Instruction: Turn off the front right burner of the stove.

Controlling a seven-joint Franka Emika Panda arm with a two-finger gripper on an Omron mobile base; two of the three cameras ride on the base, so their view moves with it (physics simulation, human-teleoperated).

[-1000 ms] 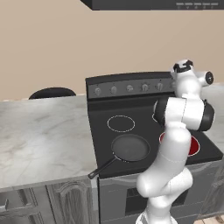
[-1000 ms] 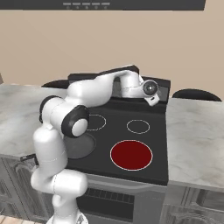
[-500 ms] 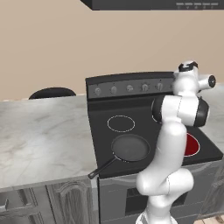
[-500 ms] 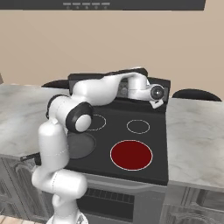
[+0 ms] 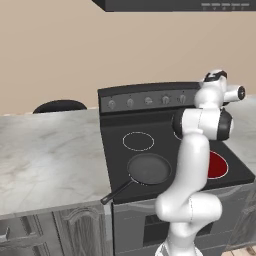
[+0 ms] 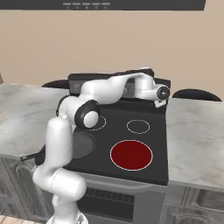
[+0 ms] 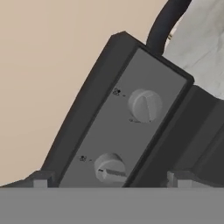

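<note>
The stove is black with a flat cooktop and an upright panel of small grey knobs. Its front right burner glows as a solid red disc and is partly hidden behind my arm in the left base view. My hand hovers at the right end of the panel. In the hand view my gripper stands open, fingertips wide apart and holding nothing. It faces two knobs, one farther off and one close between the fingertips.
A dark frying pan sits on the front left zone, handle over the stove's front edge. Marble counters flank the stove. A range hood hangs above. Dark round shapes lie behind the counters.
My hand has slid to the right along the knob panel and slightly closer to its right end. The jaws stayed open. The burner still glows red.
</note>
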